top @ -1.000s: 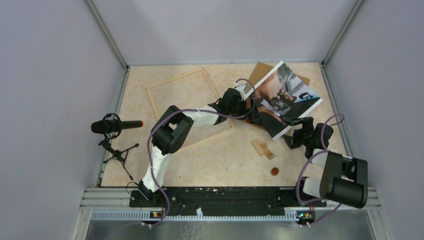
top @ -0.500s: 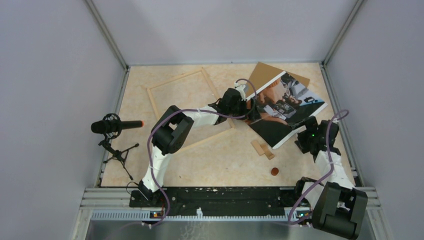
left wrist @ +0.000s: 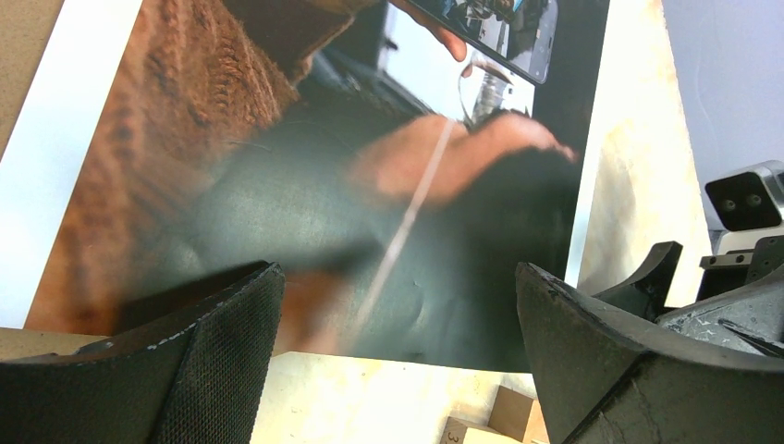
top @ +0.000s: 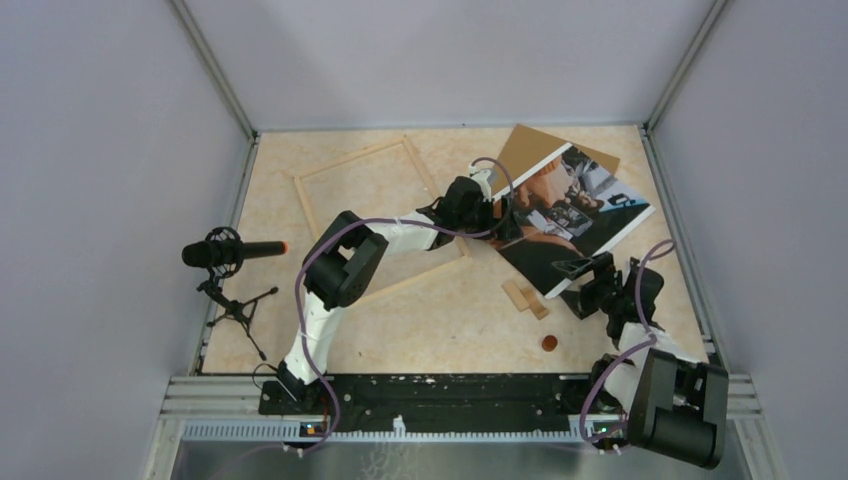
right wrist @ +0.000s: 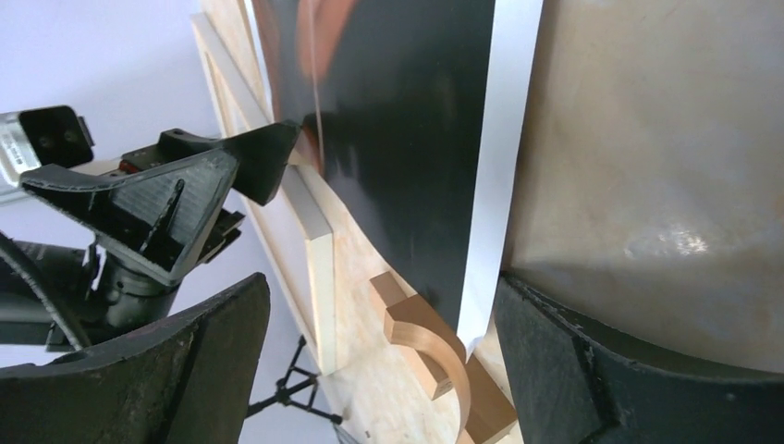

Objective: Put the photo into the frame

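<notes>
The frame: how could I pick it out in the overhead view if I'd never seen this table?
On the tan table, look at the left half, between the microphone and the photo. The frame lies flat there, the left arm crossing it. Unlike the dark, white-bordered photo, it is just thin pale slats around bare tabletop.

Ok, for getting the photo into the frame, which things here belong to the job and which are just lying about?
Belong to the job: photo; pale wooden frame; left gripper and right gripper, both open.
Just lying about: small wooden blocks; small brown disc; microphone on its tripod; brown board under the photo (role unclear).
</notes>
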Robot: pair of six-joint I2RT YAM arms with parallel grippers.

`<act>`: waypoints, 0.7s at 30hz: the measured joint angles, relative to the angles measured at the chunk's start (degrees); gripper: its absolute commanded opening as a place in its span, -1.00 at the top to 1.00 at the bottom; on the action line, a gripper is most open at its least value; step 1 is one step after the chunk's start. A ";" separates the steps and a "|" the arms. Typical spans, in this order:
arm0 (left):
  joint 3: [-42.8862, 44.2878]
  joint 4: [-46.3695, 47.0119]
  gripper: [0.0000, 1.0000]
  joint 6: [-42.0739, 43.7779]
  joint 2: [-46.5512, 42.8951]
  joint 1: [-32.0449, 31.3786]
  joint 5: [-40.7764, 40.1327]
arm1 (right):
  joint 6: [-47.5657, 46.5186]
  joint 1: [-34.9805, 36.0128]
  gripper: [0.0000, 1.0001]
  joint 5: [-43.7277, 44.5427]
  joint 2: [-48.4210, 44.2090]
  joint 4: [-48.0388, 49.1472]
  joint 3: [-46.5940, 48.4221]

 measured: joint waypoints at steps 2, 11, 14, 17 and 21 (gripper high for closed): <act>0.00 0.02 -0.97 -0.07 0.00 -0.02 0.02 | 1.95 0.44 -0.74 -0.70 1.40 4.90 -1.57; 0.00 0.09 -0.98 -0.22 0.00 -0.02 0.02 | 10.32 5.53 -0.22 3.28 8.48 26.14 -5.66; 0.00 0.11 -0.97 -0.39 0.00 0.00 0.02 | 12.33 9.64 0.13 8.07 8.92 30.38 -5.44; 0.00 0.17 -0.98 -0.66 0.00 0.00 0.09 | 14.25 15.96 0.56 16.85 8.81 31.12 -5.38; -0.31 0.04 -0.97 -1.55 -0.42 -0.04 0.76 | 14.58 21.27 1.00 27.89 4.13 22.84 -3.65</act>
